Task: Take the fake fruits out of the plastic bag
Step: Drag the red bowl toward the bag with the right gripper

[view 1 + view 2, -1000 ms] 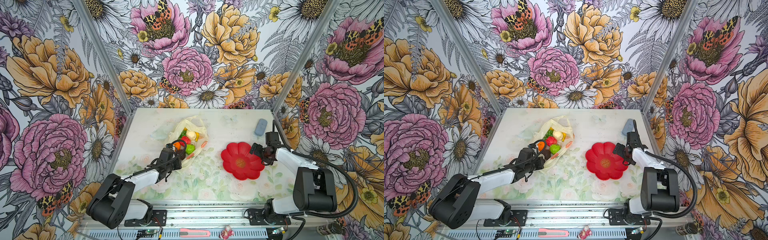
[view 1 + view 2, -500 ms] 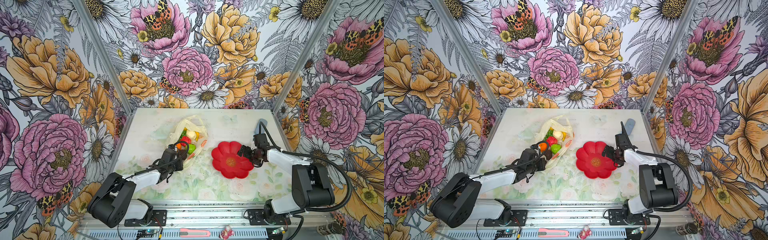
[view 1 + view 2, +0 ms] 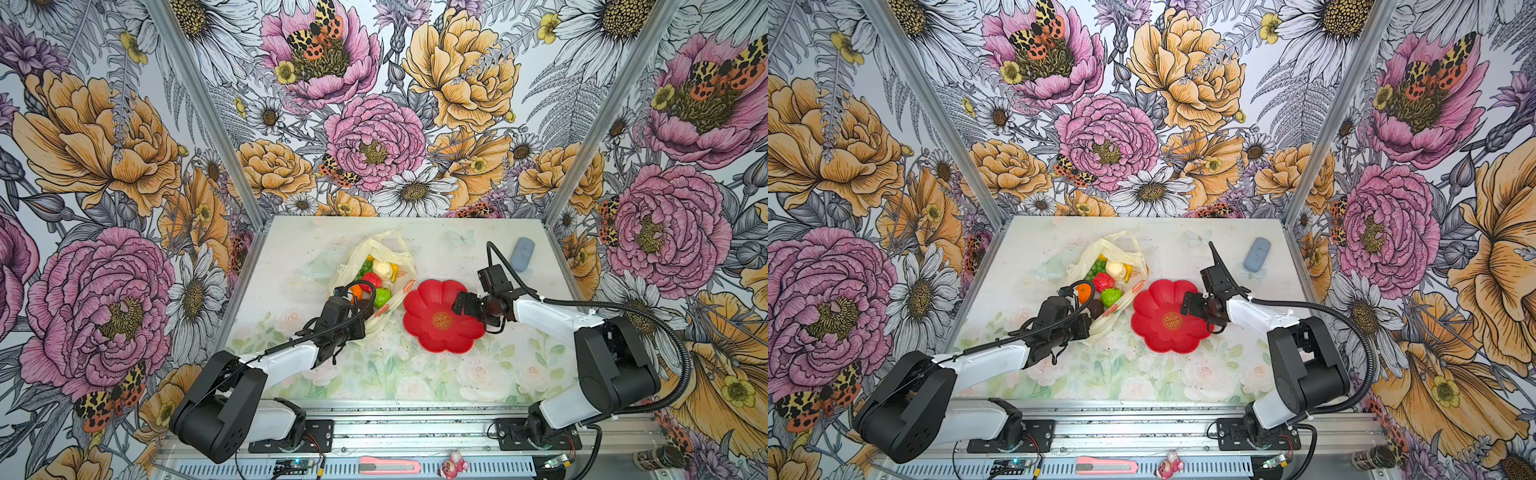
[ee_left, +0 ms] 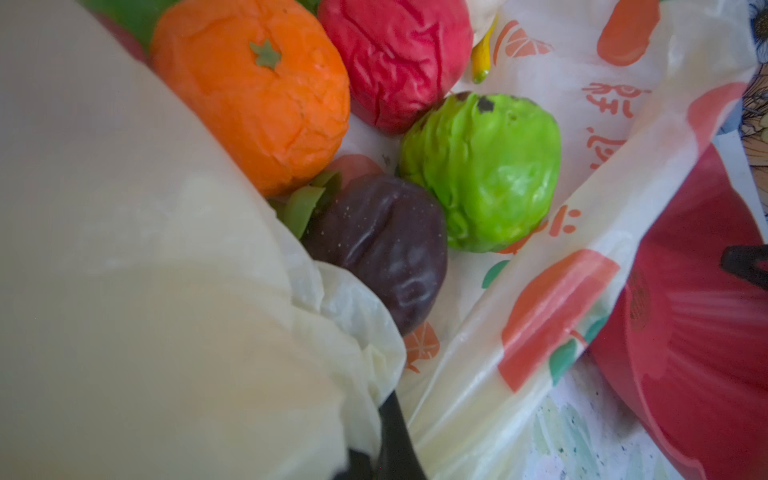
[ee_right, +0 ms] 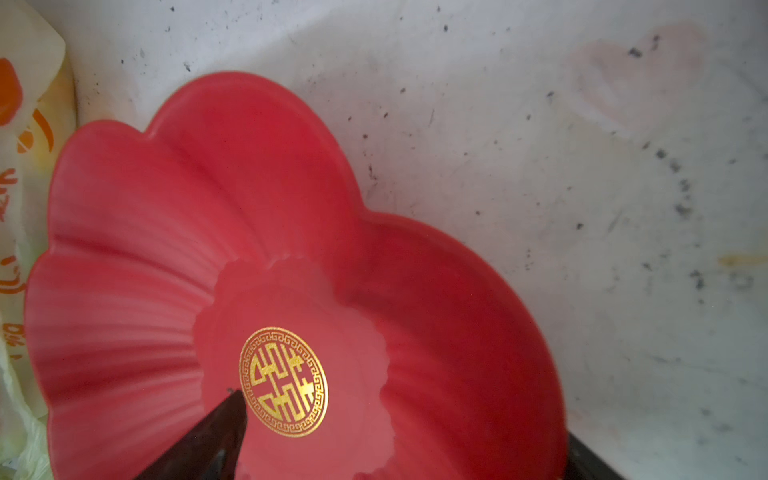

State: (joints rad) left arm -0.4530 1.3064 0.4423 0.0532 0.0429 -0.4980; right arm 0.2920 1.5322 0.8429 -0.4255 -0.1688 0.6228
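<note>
The left claw [image 3: 366, 311] is shut on the bag [image 3: 348, 268] edge to hold it open. The right claw [image 3: 458, 305] is open across the plate [image 3: 432, 338] rim. I think it should grab a fruit [image 4: 249, 95] next.

The plastic bag [image 3: 405, 268] lay at mid-worktop [image 3: 374, 374] with the fake fruits [image 3: 371, 280] inside it. The plate [image 3: 440, 338] stood just right of the bag. A small object [image 3: 522, 254] lay well apart at the rear right.

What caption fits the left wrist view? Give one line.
Open bag holding orange, red fruit, green fruit, dark fruit; plate beside it.
</note>
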